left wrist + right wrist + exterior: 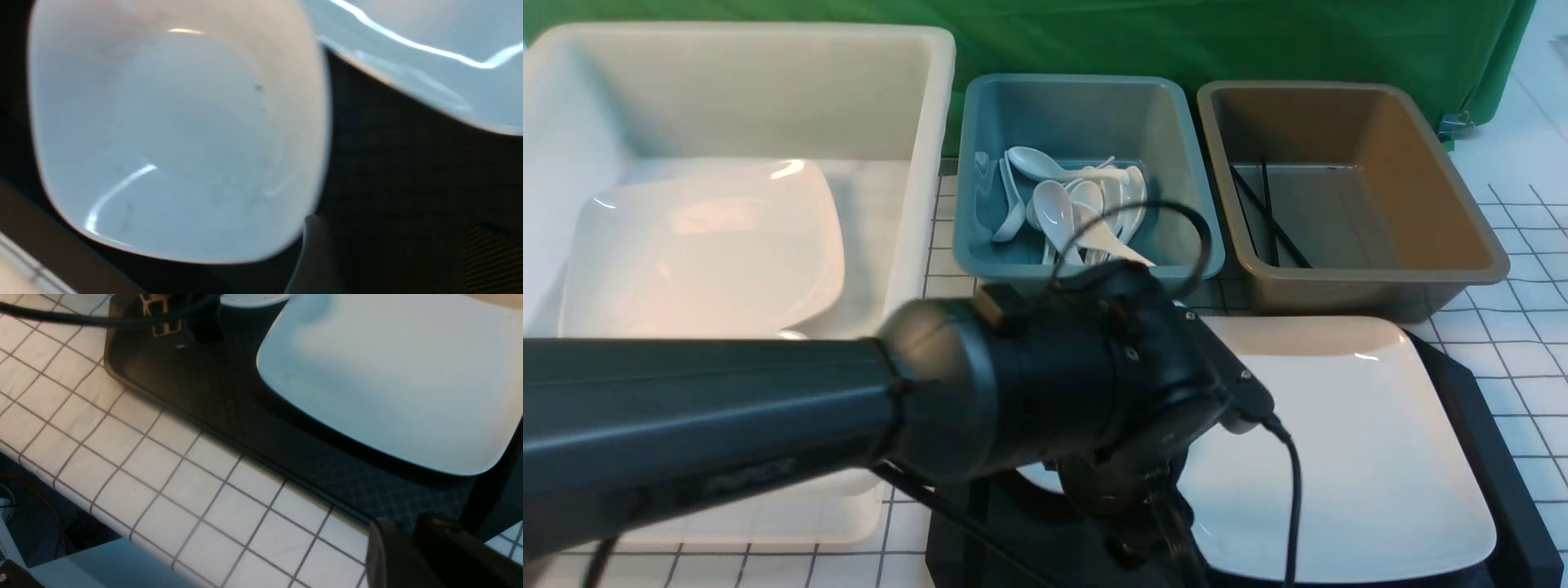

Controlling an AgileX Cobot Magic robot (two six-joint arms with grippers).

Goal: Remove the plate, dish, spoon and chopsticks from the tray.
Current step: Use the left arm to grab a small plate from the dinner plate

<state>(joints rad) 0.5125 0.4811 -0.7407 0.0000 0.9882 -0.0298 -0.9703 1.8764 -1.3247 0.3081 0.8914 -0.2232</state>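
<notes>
In the left wrist view the small white dish (171,134), with a dark speck inside, lies on the black tray (408,163). My left gripper (402,253) is open low over the tray. One of its fingers (314,253) stands at the dish's rim, and the gap between the jaws holds only bare tray. The large white plate (1347,441) rests on the tray's right part. My right gripper (412,543) hovers at the tray's near edge, fingers close together around a dark narrow gap. Black chopsticks (1270,214) lie in the brown bin (1478,269). White spoons (1066,211) lie in the blue bin (964,204).
A big white tub (915,196) at the back left holds stacked white plates (703,245). My left arm (768,408) crosses the front left and hides the tray's left part in the front view. The checked tablecloth (163,477) ends at the table's near edge.
</notes>
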